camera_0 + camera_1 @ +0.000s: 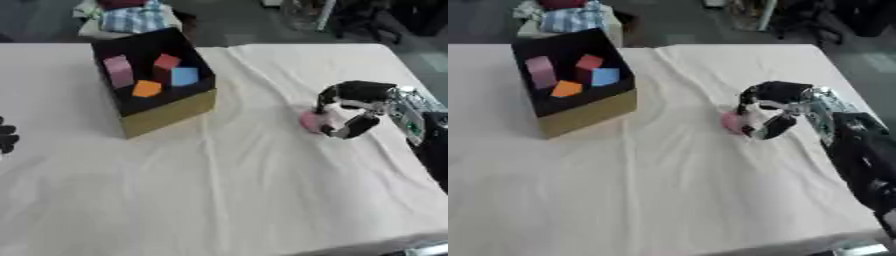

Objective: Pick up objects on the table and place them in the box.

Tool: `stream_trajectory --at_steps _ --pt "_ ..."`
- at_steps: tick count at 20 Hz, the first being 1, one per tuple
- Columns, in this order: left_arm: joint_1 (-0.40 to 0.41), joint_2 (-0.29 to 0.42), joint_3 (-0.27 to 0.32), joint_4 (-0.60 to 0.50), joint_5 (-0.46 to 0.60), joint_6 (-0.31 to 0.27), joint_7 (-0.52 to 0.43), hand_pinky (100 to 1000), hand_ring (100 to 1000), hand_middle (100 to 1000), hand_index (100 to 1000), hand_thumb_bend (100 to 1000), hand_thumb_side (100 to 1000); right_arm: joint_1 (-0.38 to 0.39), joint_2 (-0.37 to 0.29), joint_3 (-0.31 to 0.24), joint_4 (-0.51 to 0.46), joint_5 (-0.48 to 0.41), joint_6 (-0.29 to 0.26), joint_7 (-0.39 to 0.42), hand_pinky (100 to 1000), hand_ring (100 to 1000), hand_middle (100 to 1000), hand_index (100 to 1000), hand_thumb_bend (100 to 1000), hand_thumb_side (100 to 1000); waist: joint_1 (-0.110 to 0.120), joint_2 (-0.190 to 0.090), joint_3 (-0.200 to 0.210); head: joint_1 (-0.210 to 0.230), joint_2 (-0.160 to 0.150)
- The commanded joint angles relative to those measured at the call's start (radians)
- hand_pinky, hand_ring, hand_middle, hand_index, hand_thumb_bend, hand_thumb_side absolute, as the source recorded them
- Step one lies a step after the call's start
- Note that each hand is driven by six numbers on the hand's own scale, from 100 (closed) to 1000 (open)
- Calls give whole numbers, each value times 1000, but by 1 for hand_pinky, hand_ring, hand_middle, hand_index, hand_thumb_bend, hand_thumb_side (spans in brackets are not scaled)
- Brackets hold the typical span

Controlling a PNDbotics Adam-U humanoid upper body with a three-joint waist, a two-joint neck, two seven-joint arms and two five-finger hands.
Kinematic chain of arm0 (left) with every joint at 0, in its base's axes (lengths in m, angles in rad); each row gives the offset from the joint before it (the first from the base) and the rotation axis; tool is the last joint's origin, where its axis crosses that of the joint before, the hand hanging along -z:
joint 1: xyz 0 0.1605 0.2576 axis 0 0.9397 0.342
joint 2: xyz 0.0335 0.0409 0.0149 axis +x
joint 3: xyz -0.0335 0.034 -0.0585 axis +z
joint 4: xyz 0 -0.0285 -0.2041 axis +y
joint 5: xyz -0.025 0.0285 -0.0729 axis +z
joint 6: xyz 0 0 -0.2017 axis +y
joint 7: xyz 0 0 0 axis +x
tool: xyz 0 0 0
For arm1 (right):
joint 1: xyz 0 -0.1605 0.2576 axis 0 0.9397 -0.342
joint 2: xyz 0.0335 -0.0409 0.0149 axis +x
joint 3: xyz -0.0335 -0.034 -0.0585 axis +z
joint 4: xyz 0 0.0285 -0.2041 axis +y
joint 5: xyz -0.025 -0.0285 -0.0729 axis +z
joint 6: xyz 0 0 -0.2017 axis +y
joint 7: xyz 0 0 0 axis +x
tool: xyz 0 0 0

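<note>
A table covered with a wrinkled white cloth [219, 200] fills most of the view from above. Toward the far left of it stands an open box with black inner walls and tan cardboard sides [171, 114]. Four blocks lie inside the box: a pale pink upright block [118, 71] at the left, a red block [165, 62] near the back, a blue block [185, 76] to the right, and an orange block [146, 88] at the front.

The robot's right hand [357, 111], black with silver parts, reaches in from the right edge and sits low over the cloth, well apart from the box. Its fingers and thumb are curled around a small pink rounded object [311, 121] that rests on the cloth at the hand's left side. It seems to be pinched between thumb and fingers, though the blur makes the exact contact hard to judge.

The robot's left hand [6, 136] shows only as a few dark fingertips at the left edge of the left eye view; I cannot tell whether it is relaxed or clenched.

Beyond the table's far edge, behind the box, lies a bundle of blue checked fabric [133, 19].
</note>
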Motion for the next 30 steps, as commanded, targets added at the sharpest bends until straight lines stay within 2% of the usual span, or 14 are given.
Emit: stream_trajectory --at_steps 1,4,8,11,16,23,25,27,29,30 --pt "-7 17 7 -17 -1 -3 3 813 756 713 858 100 661 -35 -16 -21 -29 -12 4 -88 692 692 504 579 100 100 5 -13 -3 -2 -11" --pt "-6 16 7 -15 0 -3 3 813 756 713 858 100 662 -65 -5 -36 -48 -32 16 -160 682 666 474 547 100 100 8 -15 -3 -2 -11" --pt "-5 16 6 -14 1 -4 3 813 756 713 858 100 662 -138 18 -57 -69 -73 31 -191 681 652 456 539 100 100 12 -17 -1 -3 -10" --pt "-4 15 2 -12 2 -5 1 813 756 713 858 100 662 -217 54 -76 -66 -101 51 -182 684 645 450 541 100 100 16 -20 3 -5 -9" --pt "-6 14 -5 -6 5 -9 -6 813 756 713 858 100 658 -343 158 -113 2 -115 103 -137 690 635 452 550 100 100 32 -26 24 -14 -8" --pt "-12 8 -24 5 11 -16 -23 813 756 713 858 100 654 -417 295 -158 108 -45 182 -109 699 632 480 594 100 100 56 -34 75 -43 -8" --pt "-15 5 -28 8 14 -19 -27 813 756 713 858 100 653 -421 326 -162 121 -10 195 -115 700 638 494 618 100 100 62 -36 86 -52 -8" --pt "-17 3 -33 10 16 -20 -32 813 756 713 858 100 654 -423 354 -159 127 32 199 -121 706 656 532 681 100 100 66 -37 93 -59 -8" --pt "-19 1 -36 11 17 -22 -36 814 756 713 858 100 654 -421 375 -156 130 75 197 -124 716 682 609 765 100 100 69 -38 97 -64 -9" --pt "-19 1 -37 11 18 -22 -37 814 756 713 858 100 654 -420 381 -155 131 93 195 -126 730 717 694 844 100 159 70 -38 99 -65 -9"
